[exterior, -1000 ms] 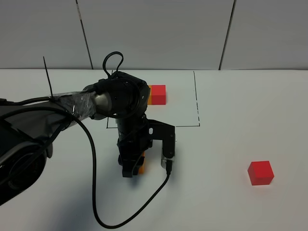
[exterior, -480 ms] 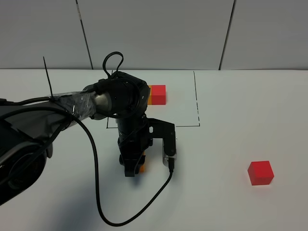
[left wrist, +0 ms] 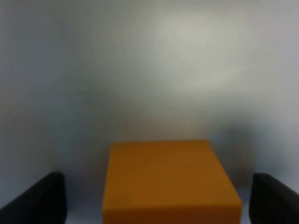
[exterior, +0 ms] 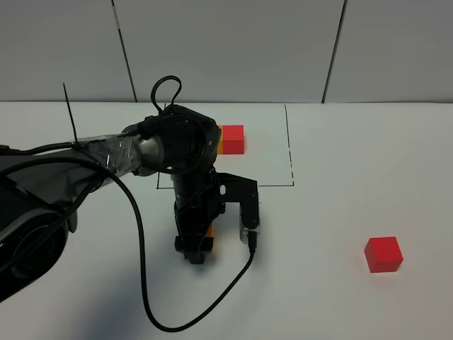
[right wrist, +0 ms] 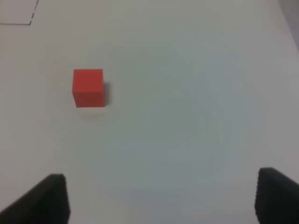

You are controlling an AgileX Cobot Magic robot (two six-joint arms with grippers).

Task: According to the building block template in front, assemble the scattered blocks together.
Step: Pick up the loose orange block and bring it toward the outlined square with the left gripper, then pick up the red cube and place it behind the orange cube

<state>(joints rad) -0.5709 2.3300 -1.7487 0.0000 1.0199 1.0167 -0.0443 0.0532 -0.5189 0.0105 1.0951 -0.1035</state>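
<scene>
- Left arm (exterior: 170,152): bent down over the desk (exterior: 318,297), in front of the framed area.
- Left jaws: held open. In the left wrist view both tips are seen apart from the orange cube (left wrist: 170,182), with bare desk showing on each side. Nothing is gripped.
- Orange cube (exterior: 210,234): set on the desk between those jaws, just in front of the drawn rectangle (exterior: 289,142).
- Template (exterior: 232,139): placed inside the rectangle. Its red half is seen clearly; its orange half is mostly hidden by the arm.
- Cable (exterior: 139,269): looped across the desk below the arm.
- Red cube (exterior: 383,254): lying well apart to the right, not yet joined.
- Right jaws: spread wide and empty, looking down on the red cube (right wrist: 88,87).

Risks, as judged:
- The loose orange cube could be clipped and turned if the left arm is raised at a slant.
- It could be shoved off line if the red cube is pushed in hard.
- The arms could be brought into contact if the left is not cleared.
</scene>
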